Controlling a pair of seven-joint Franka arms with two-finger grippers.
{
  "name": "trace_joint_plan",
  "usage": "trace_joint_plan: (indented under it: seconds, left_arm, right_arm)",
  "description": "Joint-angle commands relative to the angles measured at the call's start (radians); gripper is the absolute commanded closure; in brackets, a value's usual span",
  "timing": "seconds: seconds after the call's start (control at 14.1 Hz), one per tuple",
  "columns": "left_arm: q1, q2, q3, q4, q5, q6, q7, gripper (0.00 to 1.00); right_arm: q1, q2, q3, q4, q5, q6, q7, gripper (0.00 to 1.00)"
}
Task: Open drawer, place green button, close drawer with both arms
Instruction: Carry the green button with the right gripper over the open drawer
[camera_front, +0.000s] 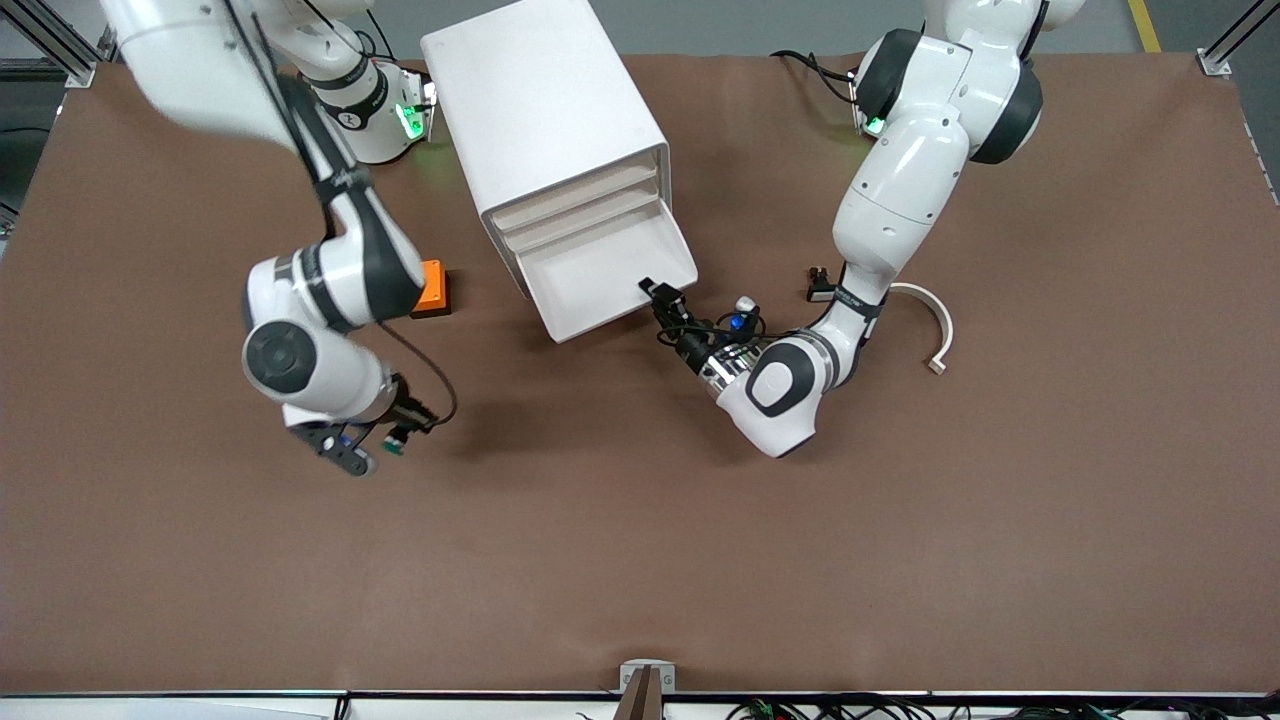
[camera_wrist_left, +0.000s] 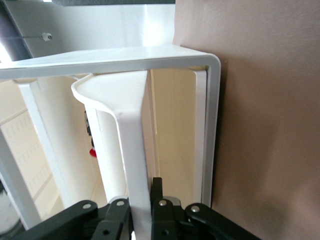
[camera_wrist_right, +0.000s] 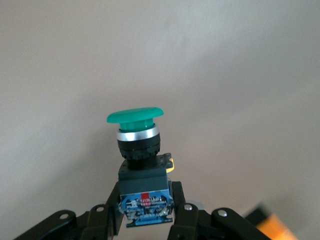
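Observation:
The white cabinet (camera_front: 540, 110) stands near the robots' bases, its front turned toward the camera. Its lowest drawer (camera_front: 590, 280) is pulled out and a small red-topped black part shows inside it. My left gripper (camera_front: 657, 296) is shut on the drawer's front lip at the corner toward the left arm's end. In the left wrist view the white front wall (camera_wrist_left: 134, 145) runs between the black fingers (camera_wrist_left: 159, 200) of that gripper (camera_wrist_left: 142, 210). My right gripper (camera_front: 388, 440) hangs over bare table toward the right arm's end. It is shut on the button (camera_front: 392, 447). The right wrist view shows this gripper (camera_wrist_right: 145, 207) clamping the button's blue body, with the green cap (camera_wrist_right: 135, 116) pointing away.
An orange box (camera_front: 432, 288) lies beside the right forearm, near the cabinet. A small white-topped item (camera_front: 745, 303) sits by the left wrist. A small black part (camera_front: 820, 285) and a white curved strip (camera_front: 935, 325) lie toward the left arm's end. The brown table (camera_front: 640, 560) stretches wide toward the camera.

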Motion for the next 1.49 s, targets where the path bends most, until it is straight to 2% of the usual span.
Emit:
trace_joint_plan:
  seconds: [0.0, 0.28, 0.36, 0.43, 0.5, 0.57, 0.71, 0.78, 0.85, 1.14, 1.42]
  left_arm:
    - [0.019, 0.014, 0.001, 0.017, -0.024, -0.004, 0.013, 0.89]
    - [0.041, 0.012, 0.001, 0.017, -0.024, -0.004, 0.013, 0.88]
    - [0.042, 0.012, 0.001, 0.017, -0.024, -0.002, 0.013, 0.83]
    - [0.042, 0.012, 0.001, 0.019, -0.024, -0.002, 0.018, 0.69]
    - [0.041, 0.012, 0.001, 0.022, -0.022, -0.002, 0.038, 0.45]
    - [0.041, 0.011, 0.000, 0.024, -0.025, -0.001, 0.088, 0.29]
    - [0.042, 0.005, -0.003, 0.031, -0.025, -0.001, 0.183, 0.09]
    - [0.045, 0.002, -0.005, 0.034, -0.025, -0.001, 0.220, 0.05]
    - [0.047, -0.003, -0.007, 0.036, -0.025, -0.001, 0.263, 0.01]
    - [0.056, -0.015, 0.004, 0.097, -0.021, 0.001, 0.479, 0.01]
    - [0.062, -0.035, 0.061, 0.139, -0.021, 0.001, 0.724, 0.01]
  right_arm:
    - [0.099, -0.109, -0.007, -0.070, 0.034, -0.026, 0.170, 1.00]
    - [0.234, -0.130, -0.008, -0.073, 0.042, -0.016, 0.392, 1.00]
    - [0.273, -0.127, -0.010, -0.075, 0.040, -0.003, 0.452, 1.00]
    - [0.296, -0.127, -0.010, -0.089, 0.040, 0.013, 0.495, 1.00]
    - [0.325, -0.130, -0.010, -0.113, 0.040, 0.049, 0.542, 1.00]
    - [0.356, -0.130, -0.010, -0.136, 0.040, 0.085, 0.584, 1.00]
    - [0.405, -0.124, -0.010, -0.182, 0.039, 0.174, 0.679, 1.00]
    - [0.428, -0.121, -0.010, -0.187, 0.037, 0.197, 0.723, 1.00]
    - [0.455, -0.109, -0.010, -0.185, 0.027, 0.211, 0.776, 1.00]
    - [0.538, -0.049, -0.013, -0.181, 0.010, 0.262, 0.914, 1.00]
    - [0.578, 0.014, -0.013, -0.152, -0.009, 0.300, 1.014, 1.00]
